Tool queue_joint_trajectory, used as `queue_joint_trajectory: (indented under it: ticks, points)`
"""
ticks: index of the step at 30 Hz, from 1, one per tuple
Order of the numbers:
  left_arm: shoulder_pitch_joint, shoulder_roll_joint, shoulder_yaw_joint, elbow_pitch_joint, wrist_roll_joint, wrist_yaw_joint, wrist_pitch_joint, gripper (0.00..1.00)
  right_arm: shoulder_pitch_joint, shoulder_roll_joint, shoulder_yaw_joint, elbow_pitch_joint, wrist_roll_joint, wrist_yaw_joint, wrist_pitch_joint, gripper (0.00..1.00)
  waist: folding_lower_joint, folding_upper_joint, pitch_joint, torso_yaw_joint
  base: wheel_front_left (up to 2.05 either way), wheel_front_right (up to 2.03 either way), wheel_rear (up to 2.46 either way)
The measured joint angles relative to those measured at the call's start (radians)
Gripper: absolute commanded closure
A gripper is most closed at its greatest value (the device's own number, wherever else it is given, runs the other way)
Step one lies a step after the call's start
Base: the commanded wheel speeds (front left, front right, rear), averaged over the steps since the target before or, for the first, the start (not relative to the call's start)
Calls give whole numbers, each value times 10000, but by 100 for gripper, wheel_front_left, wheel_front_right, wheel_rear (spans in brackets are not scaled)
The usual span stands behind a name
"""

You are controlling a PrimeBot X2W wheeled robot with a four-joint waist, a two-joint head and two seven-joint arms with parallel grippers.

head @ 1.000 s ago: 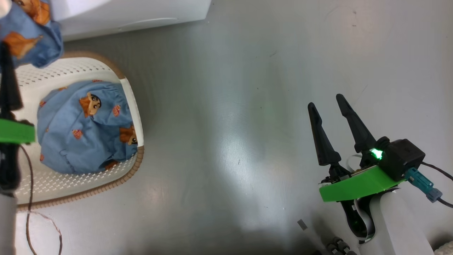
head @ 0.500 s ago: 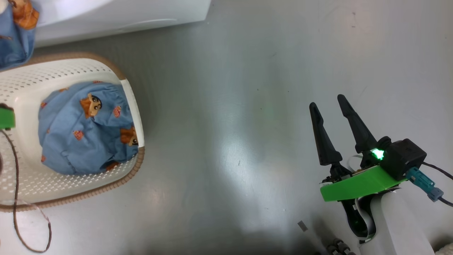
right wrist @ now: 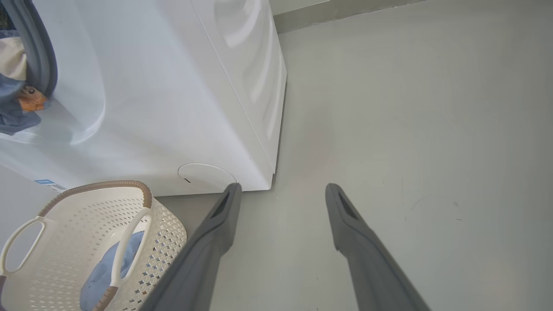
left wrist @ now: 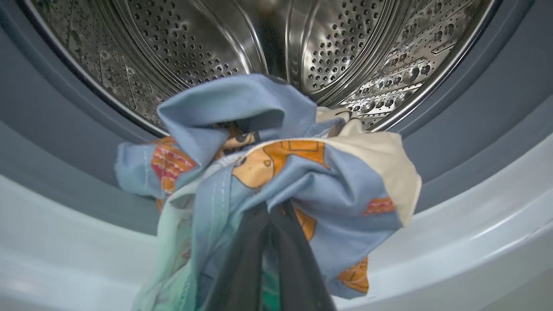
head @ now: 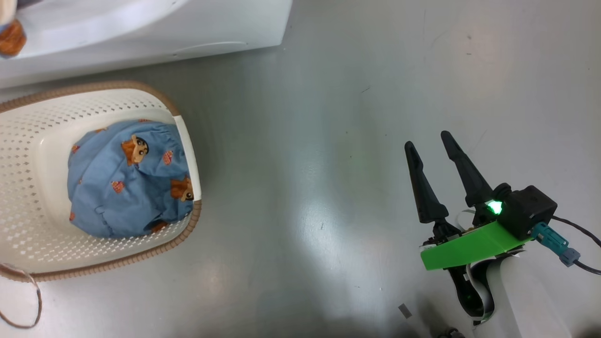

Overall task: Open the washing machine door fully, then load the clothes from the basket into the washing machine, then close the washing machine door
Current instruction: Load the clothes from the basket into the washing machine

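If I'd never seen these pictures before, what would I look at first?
Probably the bunched blue cartoon garment, pinched in the left hand right at the mouth of the shiny steel drum. Next you'd spot a second blue garment lying in the cream basket. Then comes the right hand, open and empty, with a bright green bracket behind it.

The right gripper (head: 426, 140) has two long black fingers (head: 424, 192), thin at the tips. Behind them sit a bright green plate (head: 469, 245) and a black box (head: 533, 211) with a small green light (head: 494, 206). A teal plug (head: 554, 243) and black cable (head: 575, 225) stick out beside the box. The arm (head: 523, 295) is white and round. The left gripper (left wrist: 271, 216) has dark fingers too.
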Motion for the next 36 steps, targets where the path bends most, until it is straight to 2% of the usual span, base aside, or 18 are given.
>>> queue_joint_trajectory:
  ticks: [5, 9, 21, 27, 36]
  points:
    - [-612, 326, -249, -23, 182, 0, 0, 100, 2, 0, 10, 35, 132, 0, 0, 0, 0, 0, -63, -93, 0, 0, 0]
    - [-1540, 518, -750, 512, 176, 0, 0, 100, 4, -2, 23, 36, 203, 0, 0, 0, 0, 0, -39, -144, 0, 0, 0]
    - [-4578, 844, -2251, 2550, -1001, 0, 293, 100, 21, 0, 111, 33, 397, 0, 0, 0, 0, 0, 169, -318, 0, 0, 0]
    - [-5412, 880, -2938, 3154, -1150, 0, 470, 100, 25, 2, 293, 33, 453, 0, 0, 0, 0, 0, 232, -436, 0, 0, 0]
    - [-6174, 1097, -3419, 3829, -1950, 0, 732, 100, 34, 2, 431, 12, 483, 0, 0, 0, -1, 0, 435, -638, 0, 0, 0]
